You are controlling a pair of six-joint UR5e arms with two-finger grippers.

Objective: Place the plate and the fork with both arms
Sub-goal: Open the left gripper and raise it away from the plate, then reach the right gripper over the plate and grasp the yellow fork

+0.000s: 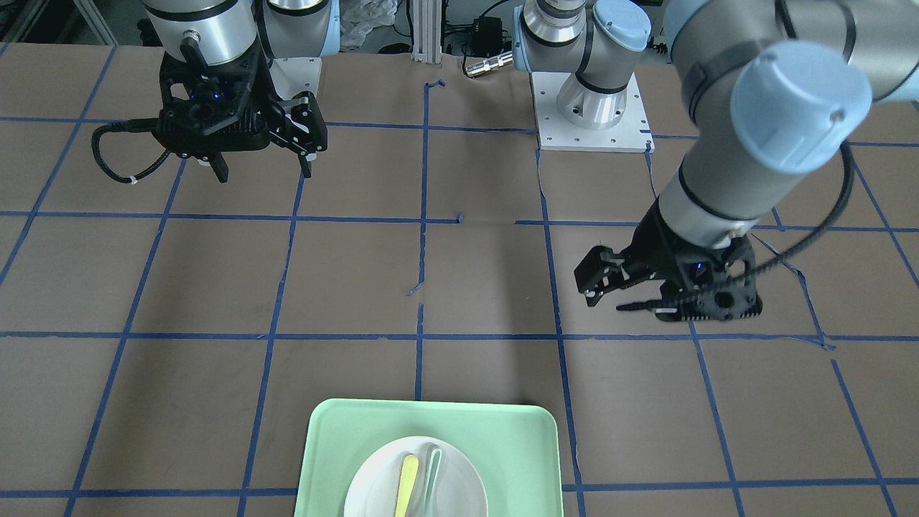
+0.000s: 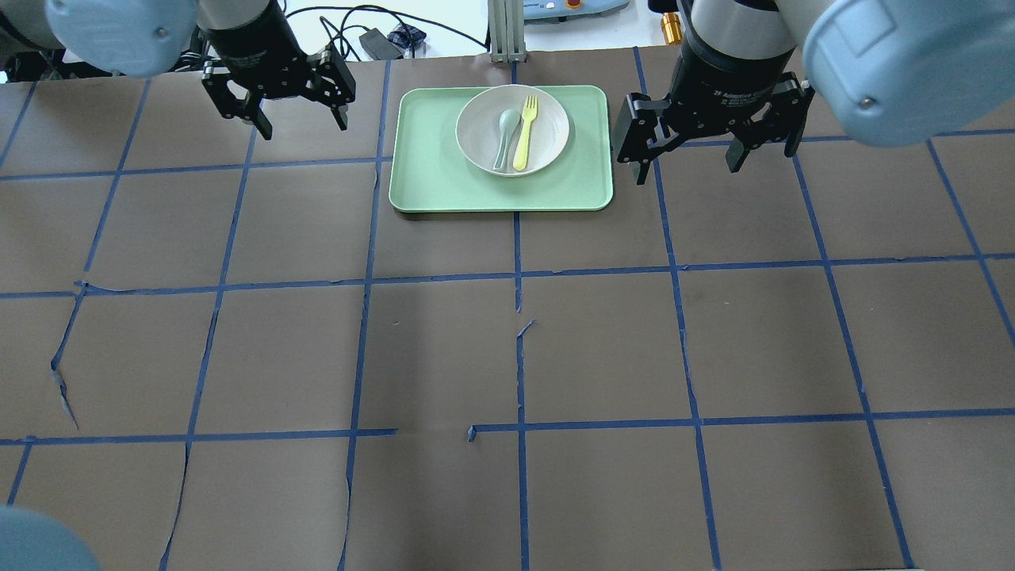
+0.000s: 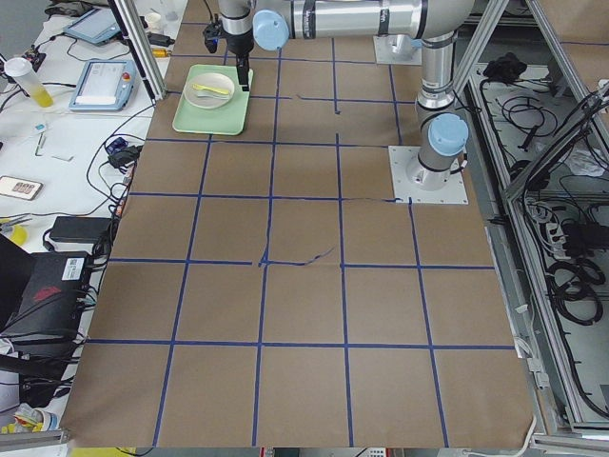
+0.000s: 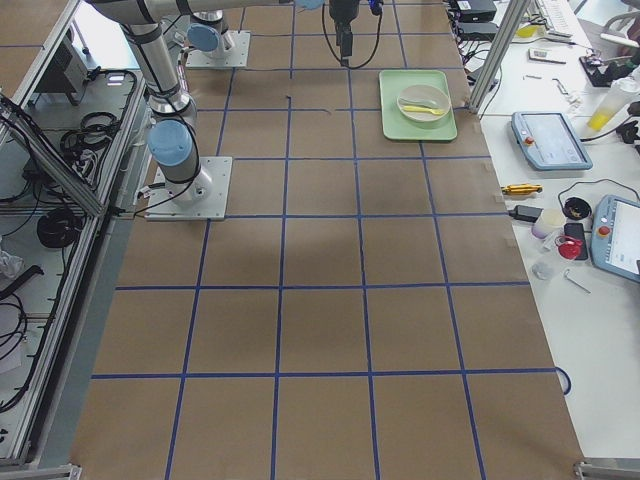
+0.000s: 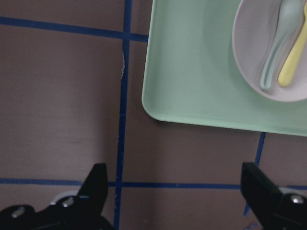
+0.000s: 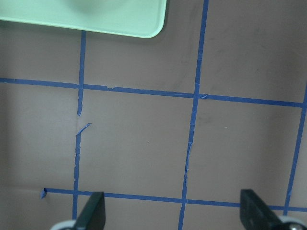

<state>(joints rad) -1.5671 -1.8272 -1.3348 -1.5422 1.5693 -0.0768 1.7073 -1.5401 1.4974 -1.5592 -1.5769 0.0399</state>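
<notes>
White, round and shallow, the plate (image 1: 463,485) sits on a mint-green rectangular tray (image 1: 337,445). In the front-facing view we see the slim yellow fork (image 1: 406,485) and a pale grey-green spoon (image 1: 433,474) lying side by side in it. Overhead, we find the left gripper (image 2: 301,127) near the tray's left edge and the right gripper (image 2: 686,168) just beside its right edge. Both wrist views show the fingers spread wide, grasping nothing, over the brown paper-covered table (image 2: 507,357).

The bench (image 2: 444,357) is covered in matt brown paper, gridded with blue tape (image 2: 521,492) that is broken in places. The tray (image 2: 428,159) is smooth pale-green plastic with a soft sheen. The plate (image 2: 551,127), fork (image 2: 523,135) and spoon (image 2: 503,139) look like matt plastic. The left arm (image 1: 718,172) and right arm (image 1: 208,29) are satin silver metal with glossy blue caps (image 1: 797,108).
</notes>
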